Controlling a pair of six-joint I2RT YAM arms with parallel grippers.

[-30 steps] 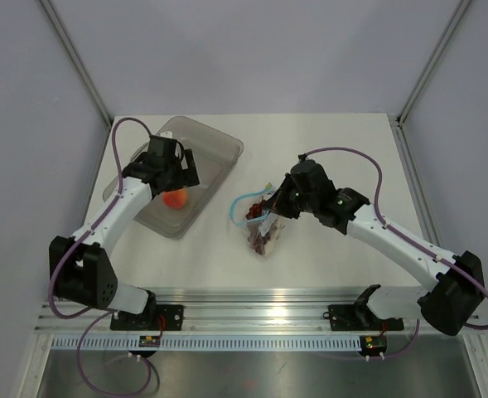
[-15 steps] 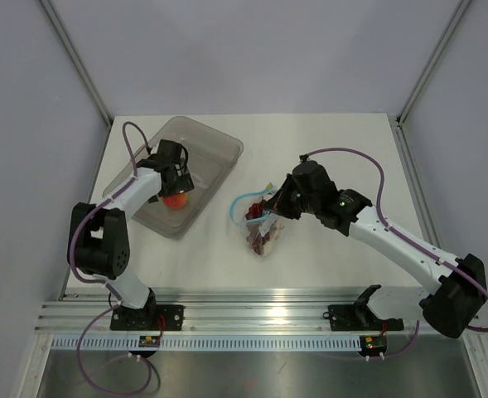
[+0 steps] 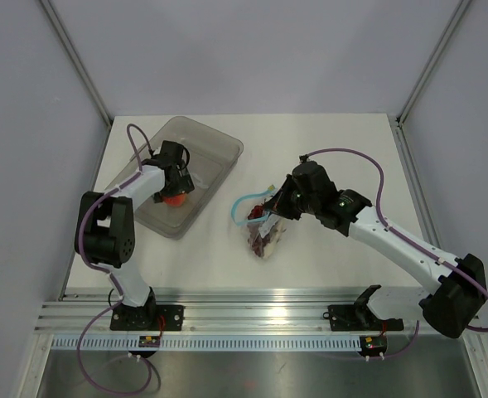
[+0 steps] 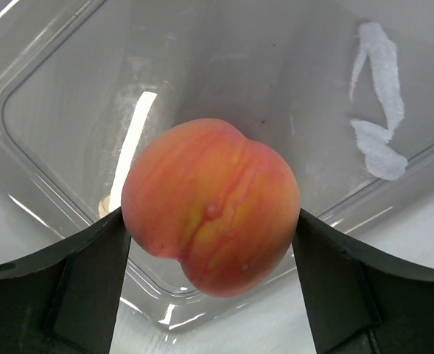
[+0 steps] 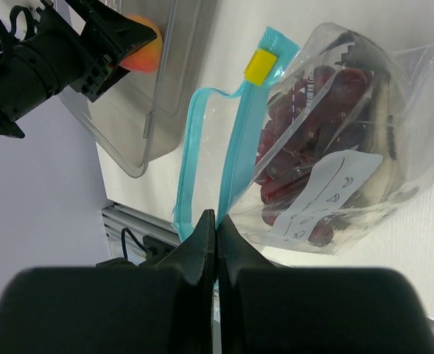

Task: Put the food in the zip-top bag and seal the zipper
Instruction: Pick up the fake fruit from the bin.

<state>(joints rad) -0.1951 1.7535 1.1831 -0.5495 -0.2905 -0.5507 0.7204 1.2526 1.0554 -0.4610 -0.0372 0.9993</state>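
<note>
- Two fingers of the left end effector (image 4: 211, 225) stood against opposite sides of the peach (image 4: 202, 192), gripping it.
- The peach sat inside the translucent grey tray (image 4: 62, 88), near one corner.
- The right end effector (image 5: 215, 221) was closed, pinching the teal zipper (image 5: 235, 140) of the zip-top bag (image 5: 349, 110).
- The grapes (image 5: 298, 133) lay inside the bag; a yellow slider (image 5: 261, 66) sat on the zipper.
- The bag lay on the desk (image 3: 326, 149), right of the tray and apart from it.

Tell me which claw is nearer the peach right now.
Left. The left claw straddles the peach in the tray, a jaw at each side. The right claw is well away, pinched shut on the bag's zipper.
</note>
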